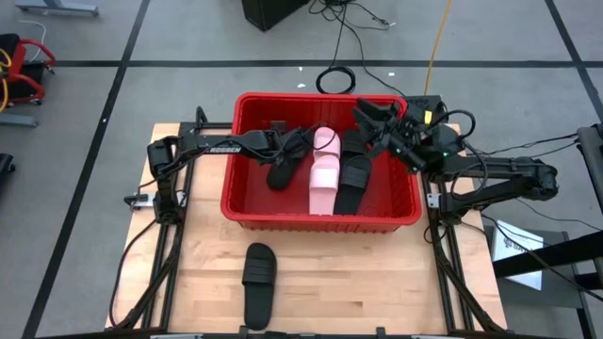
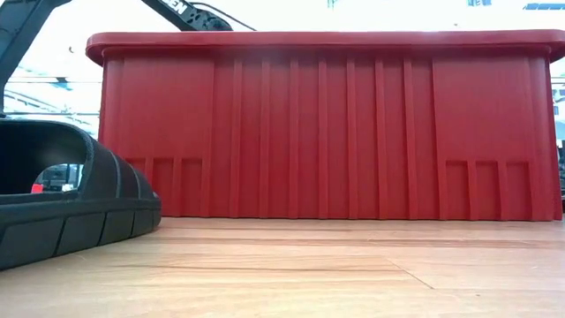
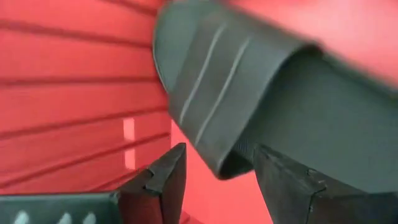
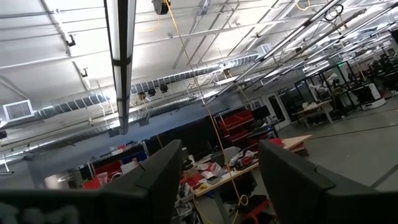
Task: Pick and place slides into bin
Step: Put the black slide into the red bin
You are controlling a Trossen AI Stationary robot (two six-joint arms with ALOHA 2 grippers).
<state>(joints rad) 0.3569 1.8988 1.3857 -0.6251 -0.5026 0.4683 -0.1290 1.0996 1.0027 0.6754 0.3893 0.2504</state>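
The red bin (image 1: 247, 209) stands mid-table; its ribbed near wall fills the low view (image 2: 327, 124). In it lie two pink slides (image 1: 324, 174) and black slides (image 1: 354, 171). My left gripper (image 1: 290, 149) reaches into the bin's left half and is open (image 3: 217, 180). A black slide (image 1: 281, 174) sits tilted just under and ahead of it, and its wide strap fills the left wrist view (image 3: 249, 93). One black slide (image 1: 258, 282) lies sole down on the near table, also in the low view (image 2: 62, 203). My right gripper (image 1: 369, 115) is open and empty above the bin's far right corner, pointing up (image 4: 221, 180). My left gripper has the edge of the black slide's strap (image 3: 231, 163) between its open fingers, close to one finger (image 3: 280, 180). I cannot tell whether a finger touches it. The fingers come slanting down from the table's left side. The slide is inside the bin.
Bare wooden table lies in front of the bin around the lone black slide. The arm bases stand at the table's left and right edges (image 1: 160, 174). Cables run on the floor beyond the far edge (image 1: 332, 77).
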